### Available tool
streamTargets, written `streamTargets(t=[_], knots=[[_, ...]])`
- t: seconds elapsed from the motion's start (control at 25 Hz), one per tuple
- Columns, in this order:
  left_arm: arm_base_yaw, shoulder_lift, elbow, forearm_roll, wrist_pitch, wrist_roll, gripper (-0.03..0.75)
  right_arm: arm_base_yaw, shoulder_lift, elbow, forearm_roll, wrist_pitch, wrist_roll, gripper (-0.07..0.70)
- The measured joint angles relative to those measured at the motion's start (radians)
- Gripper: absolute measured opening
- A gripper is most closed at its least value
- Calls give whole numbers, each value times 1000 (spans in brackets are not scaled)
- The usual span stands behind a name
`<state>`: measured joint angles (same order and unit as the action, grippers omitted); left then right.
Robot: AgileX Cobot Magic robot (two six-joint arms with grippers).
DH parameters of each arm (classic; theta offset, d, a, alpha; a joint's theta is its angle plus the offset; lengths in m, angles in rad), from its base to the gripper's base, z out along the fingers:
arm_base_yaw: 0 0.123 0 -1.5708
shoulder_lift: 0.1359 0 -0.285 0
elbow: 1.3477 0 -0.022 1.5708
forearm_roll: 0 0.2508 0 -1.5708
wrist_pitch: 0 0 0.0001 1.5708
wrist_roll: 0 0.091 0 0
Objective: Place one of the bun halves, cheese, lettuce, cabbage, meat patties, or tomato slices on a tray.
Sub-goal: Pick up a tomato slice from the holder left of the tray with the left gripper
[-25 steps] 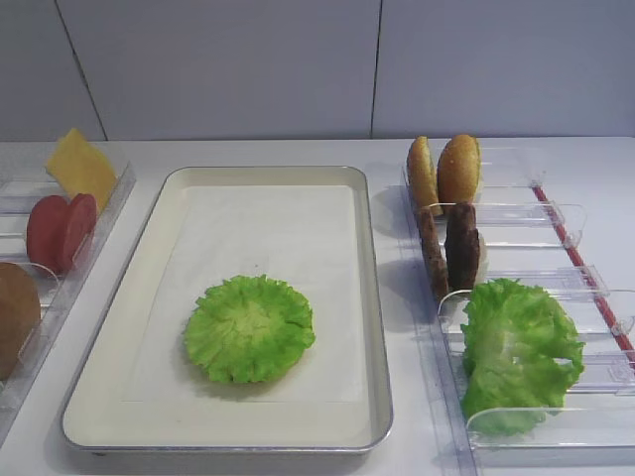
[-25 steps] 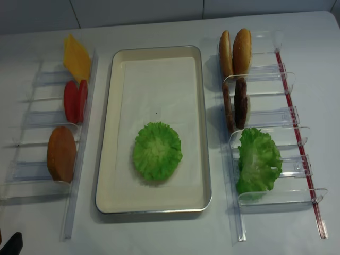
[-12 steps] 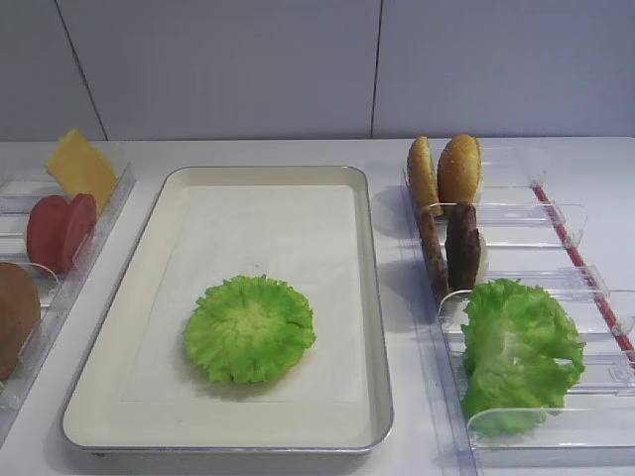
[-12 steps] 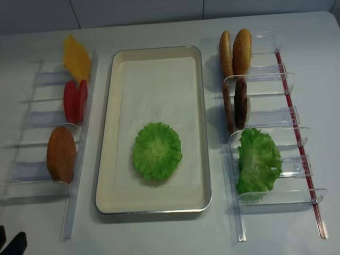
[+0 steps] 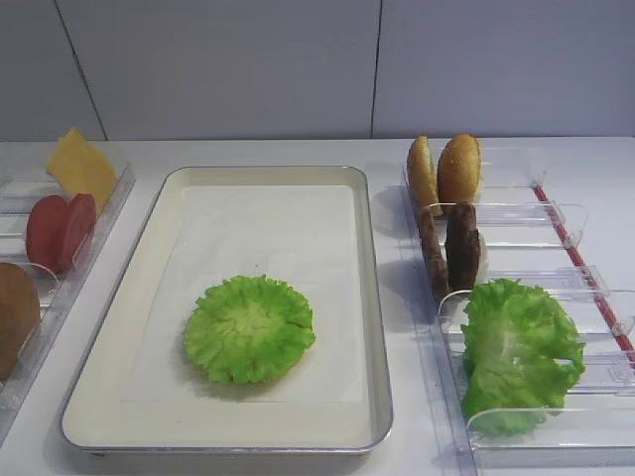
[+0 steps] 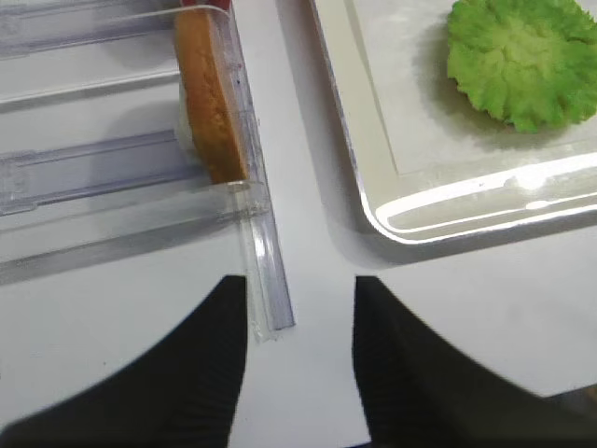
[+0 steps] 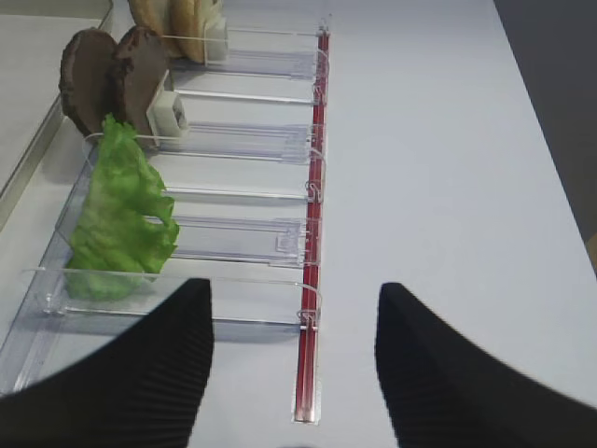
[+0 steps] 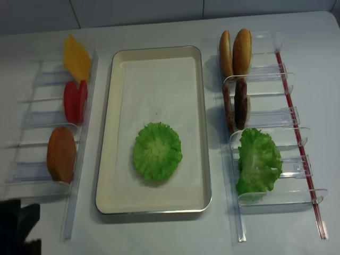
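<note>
Left end effector hangs released by the tray's near corner, a bun half on edge just ahead-left in its rack, lettuce already on the tray.

I find all views but the dim realsense one bright and evenly lit from overhead. Glare streaks the tray rim; shadows are soft. Gripper fingers read blurred.

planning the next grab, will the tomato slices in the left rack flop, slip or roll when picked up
The tomato slices look like rigid discs standing on edge, so probably stiff, not floppy. Their faces look smooth and matte, so the fingers may slip somewhat. Being round and upright in the rack, one could roll or tip over if nudged free.
</note>
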<state>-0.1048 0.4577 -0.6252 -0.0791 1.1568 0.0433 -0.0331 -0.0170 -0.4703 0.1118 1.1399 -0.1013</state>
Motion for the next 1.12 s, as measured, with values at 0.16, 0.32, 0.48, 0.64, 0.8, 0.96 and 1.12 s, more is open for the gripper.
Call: streamTargets(t=[0.16, 0.32, 0.48, 0.64, 0.8, 0.96, 1.12], knots=[[0, 165, -97, -1, -29, 0, 285, 0, 0, 0, 0, 0, 0, 389], [0, 329, -217, -1, -54, 0, 285, 0, 0, 0, 0, 0, 0, 389], [0, 487, -329, -1, -62, 0, 285, 0, 0, 0, 0, 0, 0, 389], [0, 636, -418, -1, -69, 0, 285, 0, 0, 0, 0, 0, 0, 389], [0, 786, -487, -1, -81, 2, 285, 0, 0, 0, 0, 0, 0, 389], [-2, 927, -556, -1, -103, 17, 285, 0, 0, 0, 0, 0, 0, 389], [-2, 1049, -622, -1, -107, 22, 285, 0, 0, 0, 0, 0, 0, 389]])
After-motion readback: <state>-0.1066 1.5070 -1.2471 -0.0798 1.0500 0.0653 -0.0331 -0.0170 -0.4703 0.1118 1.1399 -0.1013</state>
